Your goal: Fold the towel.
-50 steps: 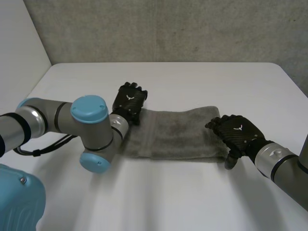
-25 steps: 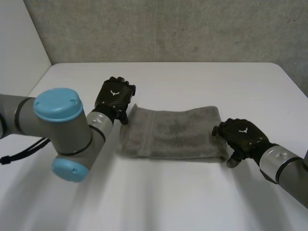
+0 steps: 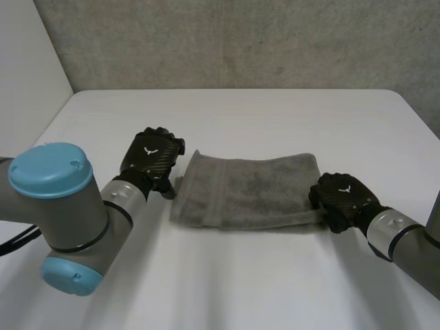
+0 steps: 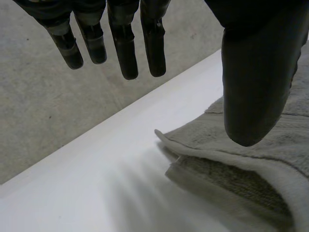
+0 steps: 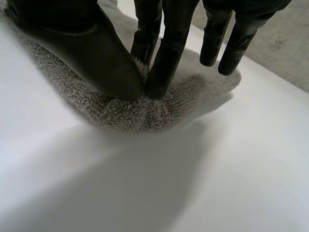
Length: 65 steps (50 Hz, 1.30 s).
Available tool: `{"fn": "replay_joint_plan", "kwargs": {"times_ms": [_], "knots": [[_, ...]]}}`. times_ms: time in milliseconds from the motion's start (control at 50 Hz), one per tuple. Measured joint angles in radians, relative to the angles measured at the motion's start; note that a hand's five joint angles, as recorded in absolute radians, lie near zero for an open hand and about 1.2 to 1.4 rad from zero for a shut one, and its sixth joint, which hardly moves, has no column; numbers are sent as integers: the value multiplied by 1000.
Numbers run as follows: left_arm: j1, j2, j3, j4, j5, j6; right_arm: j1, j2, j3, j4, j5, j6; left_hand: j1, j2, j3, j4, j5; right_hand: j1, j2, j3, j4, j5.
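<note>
a bare robot test room, like a lab. my left arm, grey with a light-blue cap, ends in my left hand over a plain white table. beyond the hand, a rough grey wall; to its outer side, a white wall.

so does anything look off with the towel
Slightly. The towel is uneven at the end by the left hand: its top layer sits askew over the lower one, edges not lined up. The right hand pinches the other end into a bunch. No damage visible.
</note>
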Motion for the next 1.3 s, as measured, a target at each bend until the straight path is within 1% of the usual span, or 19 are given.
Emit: {"fn": "replay_joint_plan", "kwargs": {"times_ms": [200, 320, 400, 460, 480, 560, 680, 780, 880, 940, 980, 1020, 1040, 1080, 1100, 1140, 1160, 1200, 1300], "knots": [[39, 64, -52, 0, 4, -2, -42, -55, -77, 45, -16, -65, 0, 0, 0, 0, 0, 5, 14, 0, 0, 0], [57, 86, -72, 0, 5, -15, -15, -97, -171, 106, -22, -98, 0, 0, 0, 0, 0, 8, 14, 0, 0, 4], [62, 92, -77, 0, 4, -25, 68, -94, -246, 136, -22, -97, 0, 0, 0, 0, -1, 11, 15, 0, 0, 4], [63, 99, -79, 0, 3, -31, 170, -58, -311, 149, -16, -95, 0, 0, 0, 0, -1, 11, 18, 0, 0, 7], [62, 100, -79, 0, 3, -31, 186, -50, -320, 150, -15, -94, 0, 0, 0, 0, -1, 11, 18, 0, 0, 7], [62, 113, -80, 0, 0, -34, 330, 42, -402, 158, -5, -92, 0, 0, 0, 0, -1, 11, 18, 0, 0, 7], [62, 138, -82, 0, -6, -41, 488, 171, -496, 166, 21, -92, 0, 0, 0, 0, -4, 20, 18, 0, 0, 7], [64, 155, -86, 1, -8, -56, 586, 259, -552, 167, 53, -93, 0, 0, 0, 0, -4, 20, 18, 0, 0, 7], [67, 161, -91, 1, -7, -66, 634, 309, -585, 167, 77, -93, 0, 0, 0, 0, -4, 20, 19, 0, 0, 7], [69, 162, -94, 2, -6, -68, 641, 323, -595, 167, 97, -90, 0, 0, 0, 0, -4, -16, -68, 0, 0, -79], [69, 161, -93, 3, -5, -69, 638, 326, -594, 167, 112, -84, 0, 0, 0, 0, -4, -214, -259, 0, 0, -295], [69, 160, -91, 4, -5, -69, 634, 321, -587, 167, 122, -74, 0, 0, 0, 0, -4, -375, -383, 0, 0, -457], [68, 160, -90, 5, -4, -69, 632, 319, -585, 167, 125, -70, 0, 0, 0, 0, -4, -431, -420, 0, 0, -501], [66, 157, -83, 7, -4, -69, 620, 289, -565, 167, 136, -38, 0, 0, 0, 0, -4, -647, -571, 0, 0, -734], [65, 156, -82, 8, -4, -69, 616, 278, -559, 167, 138, -27, 0, 0, 0, 0, -4, -695, -616, 0, 0, -780], [60, 153, -71, 10, -5, -70, 598, 229, -532, 167, 143, 18, 0, 0, 0, 0, -5, -858, -794, 0, 0, -983], [59, 152, -69, 11, -5, -70, 590, 211, -522, 168, 143, 35, 0, 0, 0, 0, -5, -898, -841, 0, 0, -1035], [49, 150, -52, 12, -5, -74, 556, 141, -482, 166, 141, 97, 0, 0, 0, 0, -7, -982, -1001, 0, 0, -1084], [26, 142, -14, 12, -3, -105, 471, 0, -398, 161, 131, 216, 0, 0, 0, 0, -8, -1010, -1045, 0, 0, -1084]]}}
